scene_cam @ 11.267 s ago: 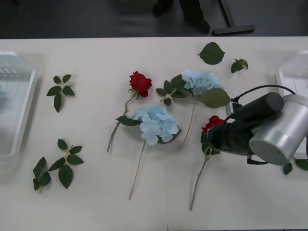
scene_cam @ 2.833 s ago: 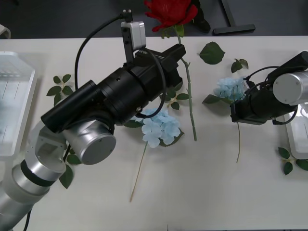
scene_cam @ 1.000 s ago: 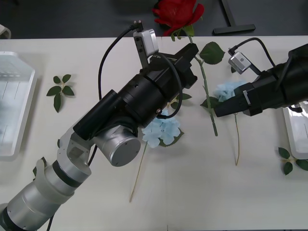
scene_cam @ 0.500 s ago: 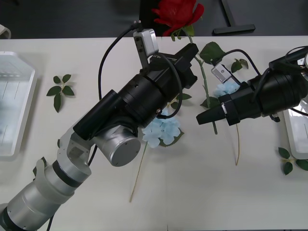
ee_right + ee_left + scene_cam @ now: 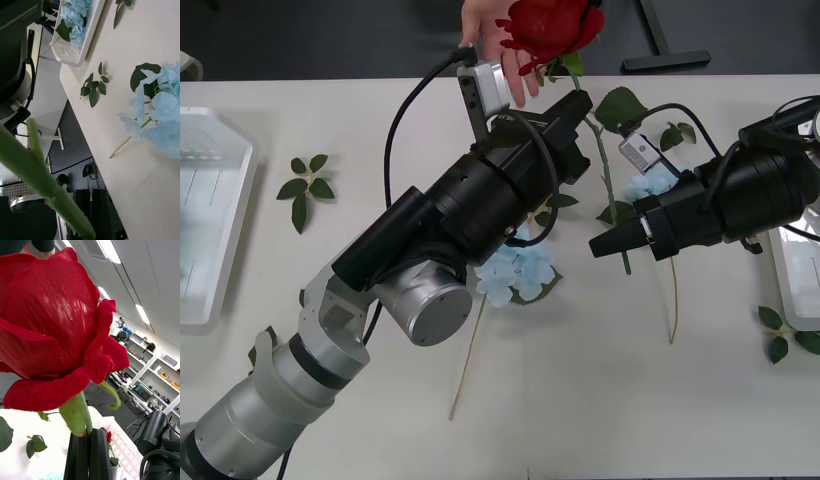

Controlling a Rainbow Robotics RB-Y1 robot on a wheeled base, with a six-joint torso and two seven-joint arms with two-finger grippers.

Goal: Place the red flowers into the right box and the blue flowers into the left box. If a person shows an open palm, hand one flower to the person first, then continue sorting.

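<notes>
Red rose (image 5: 548,27): 1 item, being held aloft past the far table edge by the left gripper (image 5: 578,108), bloom uppermost, long axis running near-vertical with the stem (image 5: 610,190) hanging down toward the table (image 5: 380,120).
Left gripper: black fingers (image 5: 89,455) pressing together on the stem just under the bloom (the left wrist view shows the stem pinched flat between them).
Person's hand (image 5: 485,40): 1, reaching in open-palmed directly beside the bloom, touching or nearly touching it; nearer to the left gripper than to the right, but the hand-over appears to be falling to the right arm.
Right gripper (image 5: 600,245): hovering low beside the stem's lower end; its jaws are shut, but whether on the stem cannot be made out.
Blue flowers (image 5: 515,265): 2 lying on the table beneath both arms.
Right box (image 5: 780,260): sitting at the table's right edge.
</notes>
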